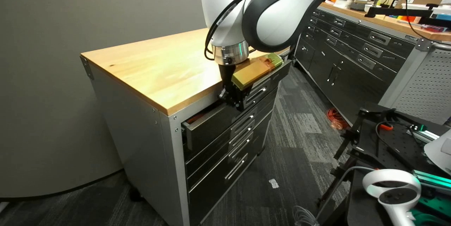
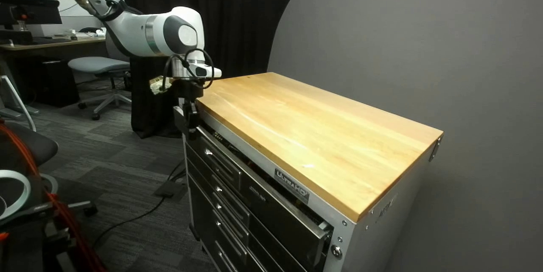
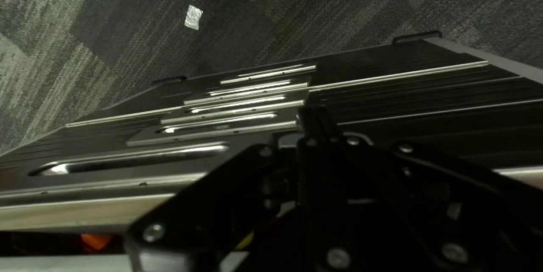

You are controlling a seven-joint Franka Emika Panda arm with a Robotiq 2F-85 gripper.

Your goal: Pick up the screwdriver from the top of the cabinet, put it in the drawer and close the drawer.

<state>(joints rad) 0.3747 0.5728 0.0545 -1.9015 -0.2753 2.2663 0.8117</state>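
Observation:
The grey cabinet with its light wooden top (image 1: 151, 67) shows in both exterior views, the top also here (image 2: 318, 132). Its uppermost drawer (image 1: 211, 127) is slightly open, with a narrow gap behind its dark front (image 2: 271, 208). My gripper (image 1: 239, 105) points down at the drawer front, beside the handle (image 3: 131, 159). In the wrist view the fingers (image 3: 318, 121) are together with nothing visible between them. I cannot tell whether they touch the front. No screwdriver can be made out on the wooden top. A yellow sliver (image 3: 244, 241) shows inside the drawer, too small to identify.
An orange item (image 3: 95, 241) lies in the drawer gap. A yellow-green block (image 1: 257, 71) is fixed at my wrist. A longer dark cabinet (image 1: 352, 49) and a black cart with a white controller (image 1: 400, 197) stand beyond the aisle. A grey wall (image 2: 403, 51) is behind the cabinet.

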